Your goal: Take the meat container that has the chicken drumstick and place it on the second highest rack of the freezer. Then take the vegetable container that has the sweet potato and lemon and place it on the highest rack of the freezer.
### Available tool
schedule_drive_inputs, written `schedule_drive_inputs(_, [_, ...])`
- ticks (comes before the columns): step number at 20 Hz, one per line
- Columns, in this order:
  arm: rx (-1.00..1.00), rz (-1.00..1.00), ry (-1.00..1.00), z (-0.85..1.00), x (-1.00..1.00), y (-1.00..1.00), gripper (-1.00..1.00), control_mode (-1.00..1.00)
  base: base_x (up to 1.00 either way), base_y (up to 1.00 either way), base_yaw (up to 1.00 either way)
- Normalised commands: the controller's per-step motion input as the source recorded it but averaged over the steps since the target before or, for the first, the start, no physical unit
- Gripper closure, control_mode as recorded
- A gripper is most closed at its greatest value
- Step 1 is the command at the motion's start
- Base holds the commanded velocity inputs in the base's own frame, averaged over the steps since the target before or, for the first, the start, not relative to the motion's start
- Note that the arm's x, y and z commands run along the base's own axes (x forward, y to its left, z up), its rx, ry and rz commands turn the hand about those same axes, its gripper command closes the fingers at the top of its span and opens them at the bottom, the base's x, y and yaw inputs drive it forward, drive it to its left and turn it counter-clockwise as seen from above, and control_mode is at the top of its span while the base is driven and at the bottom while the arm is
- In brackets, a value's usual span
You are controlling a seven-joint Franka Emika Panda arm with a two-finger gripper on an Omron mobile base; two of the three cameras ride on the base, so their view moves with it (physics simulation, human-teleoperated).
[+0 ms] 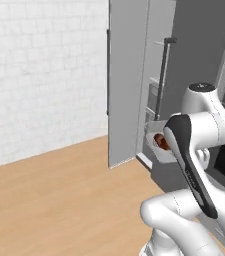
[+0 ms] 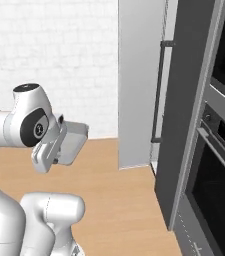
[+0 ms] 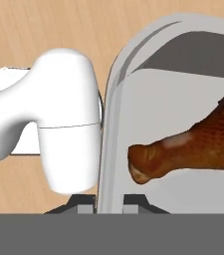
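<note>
In the hand view my gripper (image 3: 108, 205) is shut on the rim of the light-grey meat container (image 3: 148, 99). The reddish-brown chicken drumstick (image 3: 188, 149) lies inside it. From the left base the container (image 1: 158, 150) shows partly behind my arm with the drumstick (image 1: 160, 141) in it, close to the freezer (image 1: 156, 65) opening. From the right base its underside (image 2: 73, 142) shows, held out from the hand. The freezer door (image 2: 138, 85) stands open, its black bar handle (image 2: 159, 90) visible. The second highest rack and the highest rack show in part through the freezer opening; the vegetable container, the sweet potato and the lemon are out of view.
Black-glass wall ovens (image 2: 219, 180) stand just right of the freezer. A white brick wall (image 1: 44, 75) runs behind, with bare wooden floor (image 1: 69, 205) to the left. My own white arm (image 1: 199, 130) blocks part of the freezer opening.
</note>
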Motion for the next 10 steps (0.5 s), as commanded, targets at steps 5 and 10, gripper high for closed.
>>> schedule_drive_inputs(5, [0.00,0.00,0.00,0.00,0.00,0.00,1.00,1.00,1.00,0.44,-0.26])
schedule_drive_inputs(10, [0.00,0.00,0.00,0.00,0.00,0.00,1.00,1.00,1.00,0.45,-0.26])
